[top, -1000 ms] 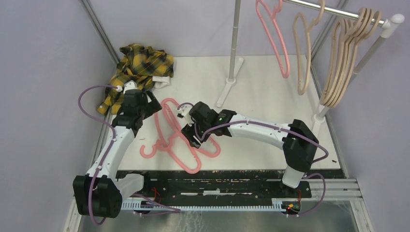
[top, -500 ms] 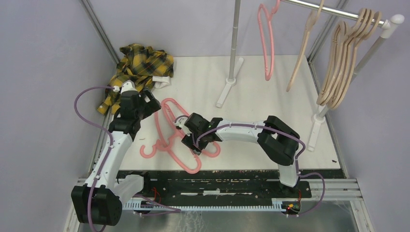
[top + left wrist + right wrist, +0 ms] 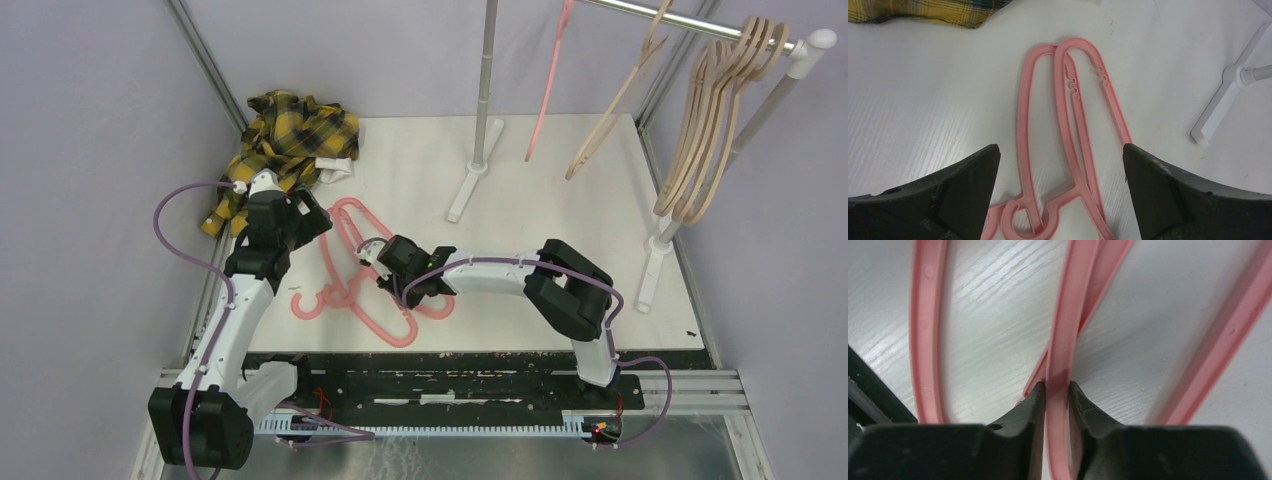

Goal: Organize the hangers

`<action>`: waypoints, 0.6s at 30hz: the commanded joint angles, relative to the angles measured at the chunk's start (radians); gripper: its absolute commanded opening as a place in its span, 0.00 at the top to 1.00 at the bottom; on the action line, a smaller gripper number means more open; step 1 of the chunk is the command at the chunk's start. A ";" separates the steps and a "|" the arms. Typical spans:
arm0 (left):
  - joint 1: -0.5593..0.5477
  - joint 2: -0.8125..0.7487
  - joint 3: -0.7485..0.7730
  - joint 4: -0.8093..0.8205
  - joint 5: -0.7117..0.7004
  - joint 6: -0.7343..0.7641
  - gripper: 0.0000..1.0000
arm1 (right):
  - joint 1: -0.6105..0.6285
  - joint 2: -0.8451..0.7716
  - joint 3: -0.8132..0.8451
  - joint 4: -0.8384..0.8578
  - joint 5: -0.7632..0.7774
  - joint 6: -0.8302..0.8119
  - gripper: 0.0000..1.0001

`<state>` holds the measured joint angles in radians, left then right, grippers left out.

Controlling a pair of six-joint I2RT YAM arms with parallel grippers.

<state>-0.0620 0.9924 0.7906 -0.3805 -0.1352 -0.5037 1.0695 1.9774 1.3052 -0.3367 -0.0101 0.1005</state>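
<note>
The right pincer [image 3: 1058,390] is pinching a pink hanger [image 3: 1062,340] on the surface [image 3: 420,170]; the left pincer [image 3: 1060,152] is hovering wide open.

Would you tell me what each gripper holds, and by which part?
Right gripper pinches a pink hanger by one thin bar; left gripper holds nothing.

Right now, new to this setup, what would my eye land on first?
Two pink hangers lie tangled at near left, the right gripper pinching one's bar. A yellow shirt is heaped in the far left corner; beige hangers crowd the rail at far right.
</note>
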 commanded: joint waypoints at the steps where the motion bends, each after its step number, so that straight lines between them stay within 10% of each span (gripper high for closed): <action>1: 0.007 -0.030 -0.003 0.031 0.009 0.019 0.01 | -0.002 0.011 -0.038 -0.001 0.113 -0.013 0.85; 4: 0.008 -0.032 -0.002 0.029 0.009 0.018 0.01 | -0.002 -0.026 -0.043 0.007 0.135 0.003 0.99; 18: 0.008 -0.103 0.000 0.025 -0.028 0.001 0.01 | -0.023 -0.331 0.049 -0.111 0.222 0.124 0.99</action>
<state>-0.0601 0.9260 0.7841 -0.3805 -0.1333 -0.5041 1.0634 1.7653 1.2778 -0.4335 0.1452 0.1680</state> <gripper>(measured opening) 0.992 0.050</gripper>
